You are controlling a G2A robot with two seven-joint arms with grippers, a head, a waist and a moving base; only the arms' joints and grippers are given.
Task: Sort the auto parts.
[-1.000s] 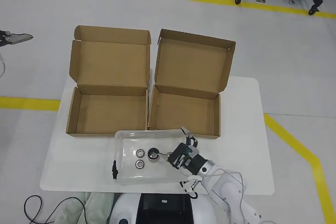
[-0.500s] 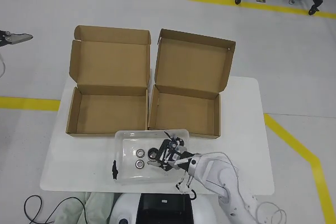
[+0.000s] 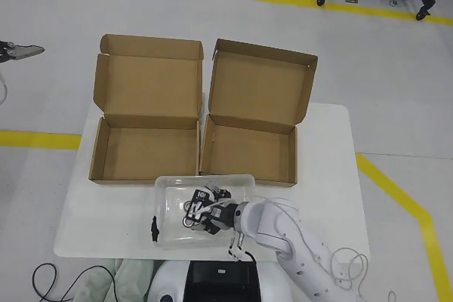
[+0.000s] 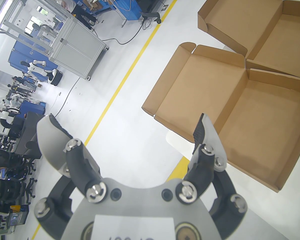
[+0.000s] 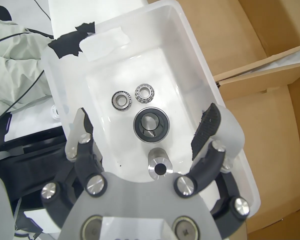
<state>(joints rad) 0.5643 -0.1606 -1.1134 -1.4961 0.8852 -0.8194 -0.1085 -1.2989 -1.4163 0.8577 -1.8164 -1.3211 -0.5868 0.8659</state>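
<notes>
A clear plastic bin (image 5: pixel 190 38) holds two small roller bearings (image 5: pixel 121 100) (image 5: pixel 144 93), a larger black-ringed bearing (image 5: pixel 151 125) and a steel cylinder (image 5: pixel 160 164). My right gripper (image 5: pixel 147 113) hangs open just above the large bearing, with one finger near each long wall of the bin and nothing held. In the top view the right gripper (image 3: pixel 200 210) sits over the bin (image 3: pixel 166 183) at the table's front. My left gripper (image 4: pixel 126 123) is open and empty, held out over the floor beyond the table's left side (image 3: pixel 15 51).
Two open cardboard boxes (image 3: pixel 147 151) (image 3: pixel 249 151) stand side by side behind the bin, lids folded back. Black tape (image 3: pixel 155 226) sticks to the bin's left end. A pale cloth (image 5: pixel 12 76) and cables lie below the table's front edge.
My right gripper has swung left from the bin's right end to over its middle, above the bearings. The left arm has not moved.
</notes>
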